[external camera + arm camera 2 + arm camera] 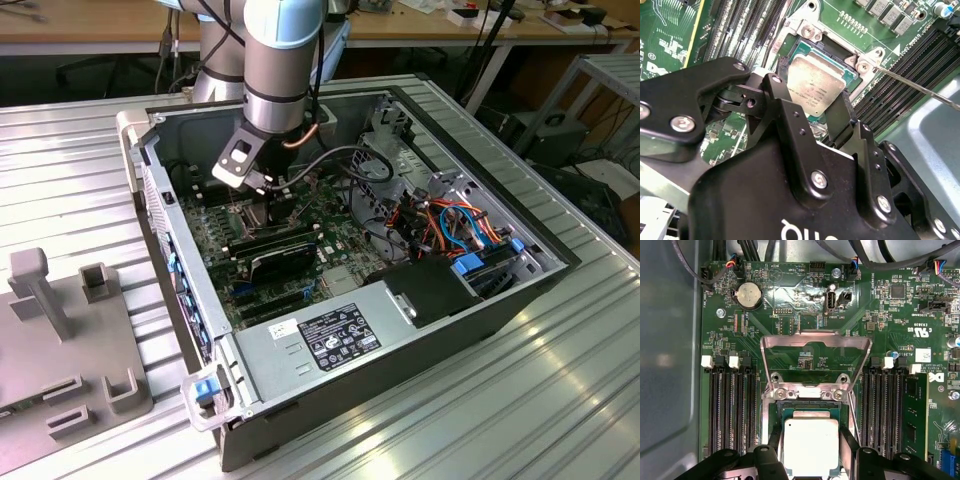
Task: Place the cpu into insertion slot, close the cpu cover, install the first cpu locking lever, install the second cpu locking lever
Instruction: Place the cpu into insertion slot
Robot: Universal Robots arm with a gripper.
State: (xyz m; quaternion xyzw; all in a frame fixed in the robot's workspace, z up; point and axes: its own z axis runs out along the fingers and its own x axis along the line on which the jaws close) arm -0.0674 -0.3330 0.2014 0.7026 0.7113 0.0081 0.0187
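Inside the open computer case (480, 300), my gripper (262, 198) reaches down to the motherboard. In both wrist views its black fingers (782, 67) sit against two opposite edges of the cpu (815, 82), a flat square chip with a dull silver top. The gripper (811, 440) is shut on the cpu (811, 447), which lies level in or just over the insertion slot (807, 393); I cannot tell if it is fully seated. The cpu cover (790, 338) is swung open beyond the slot. A thin wire locking lever (920, 90) sticks out unlatched beside the slot's frame (807, 30).
Long black memory slots (732, 410) run on both sides of the socket, with a green memory stick (915, 415) in one. A coin battery (749, 295) and cables lie beyond the cover. A power supply (340, 335) and a grey fixture (60, 330) are in the exterior view.
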